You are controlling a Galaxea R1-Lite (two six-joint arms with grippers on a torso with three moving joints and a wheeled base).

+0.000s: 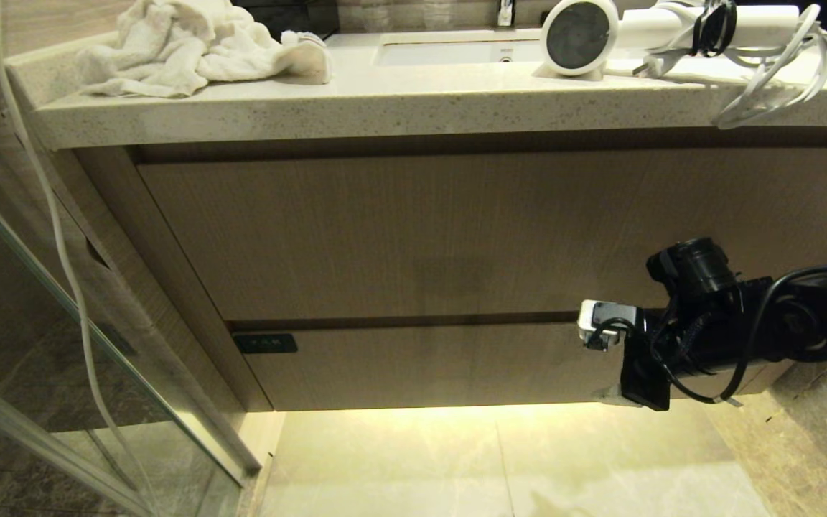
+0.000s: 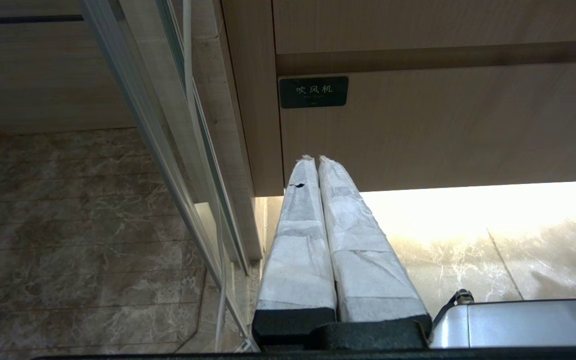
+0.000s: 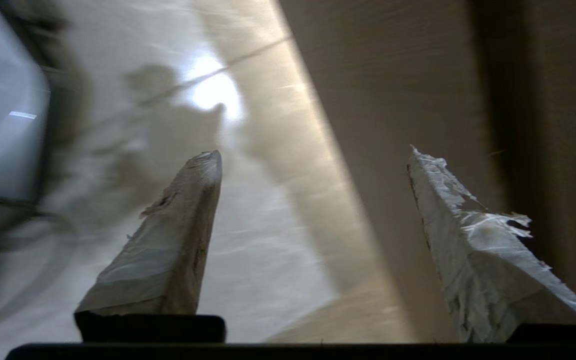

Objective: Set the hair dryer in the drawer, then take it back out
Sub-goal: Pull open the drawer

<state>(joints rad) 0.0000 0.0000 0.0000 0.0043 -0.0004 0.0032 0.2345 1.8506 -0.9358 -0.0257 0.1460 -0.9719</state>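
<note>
The counter point(image 1: 399, 108) runs across the top of the head view, a pale speckled slab with a sink point(image 1: 456, 52) sunk into it near the back edge; what the basin holds cannot be told from here. Under the counter the cabinet shows two wood-grain fronts. The taller upper front point(image 1: 456, 230) is closed. Below it, the drawer point(image 1: 442, 373) is closed too, flush with the front above, so nothing of its inside shows. A small black label point(image 1: 265, 343) sits at the drawer's left end.

A crumpled white towel point(image 1: 191, 47) lies heaped at the counter's back left corner. The hair dryer point(image 1: 672, 32) lies on the counter towards its right end, beside the sink, the dark round end of its barrel facing forward and its handle pointing right. Its white cord point(image 1: 779, 79) is bundled by a black strap, and loops of it hang over the counter's front edge.

The right gripper point(image 1: 618, 393) hangs in front of the drawer's right end, low at the bottom edge of the drawer front. The right wrist view shows its fingers point(image 3: 178, 240) spread wide apart with nothing between them. Whether they touch the drawer front cannot be told.

The left gripper point(image 2: 316, 159) shows only in the left wrist view, below the label at the drawer's left end, fingers pressed together on nothing.
</note>
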